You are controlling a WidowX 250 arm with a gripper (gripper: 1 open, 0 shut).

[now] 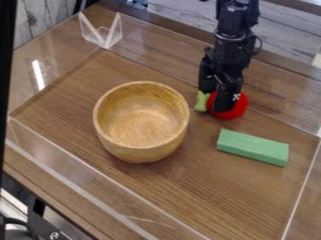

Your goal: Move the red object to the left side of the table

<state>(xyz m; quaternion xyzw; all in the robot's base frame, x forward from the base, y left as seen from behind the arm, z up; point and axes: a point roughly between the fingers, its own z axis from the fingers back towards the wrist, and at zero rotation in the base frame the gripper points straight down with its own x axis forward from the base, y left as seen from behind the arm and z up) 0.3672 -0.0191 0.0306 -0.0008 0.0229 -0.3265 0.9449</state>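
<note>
The red object, a small round toy fruit with a green leafy tip at its left, lies on the dark wood table right of centre. My gripper points straight down over it, open. One black finger stands to the fruit's left and the other over its top, which hides much of the fruit. Whether the fingers touch it I cannot tell.
A wooden bowl sits left of the fruit, close to it. A green rectangular block lies in front of the fruit. Low clear acrylic walls edge the table, and a clear stand is at the back left.
</note>
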